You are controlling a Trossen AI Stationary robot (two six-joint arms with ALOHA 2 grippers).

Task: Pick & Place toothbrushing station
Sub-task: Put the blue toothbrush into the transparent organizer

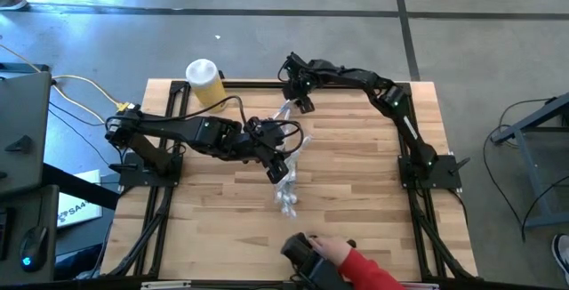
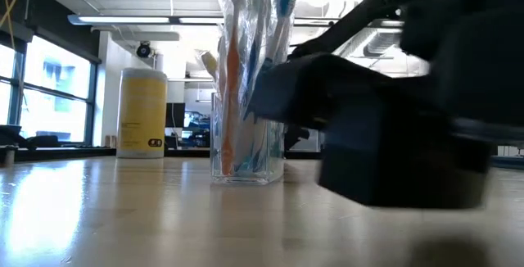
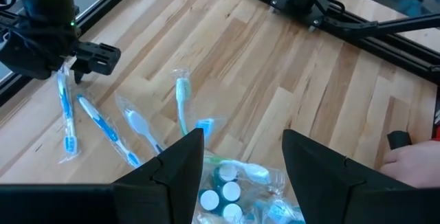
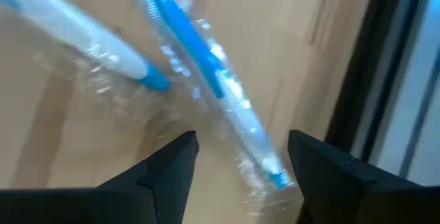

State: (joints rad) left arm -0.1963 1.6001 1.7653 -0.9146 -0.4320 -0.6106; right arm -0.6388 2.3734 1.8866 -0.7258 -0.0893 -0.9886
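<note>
Looks partway done to me: the clear cup [image 2: 246,140] already stands mid-table stuffed with wrapped toothbrushes [image 3: 103,124], but several still lie loose on the wooden table [image 1: 356,192] near the back. Left gripper [image 3: 240,155] hangs partly open over the cup; right gripper [image 4: 240,162] gapes empty above one loose brush (someone's hand [image 1: 333,253] rests at the front edge).
</note>
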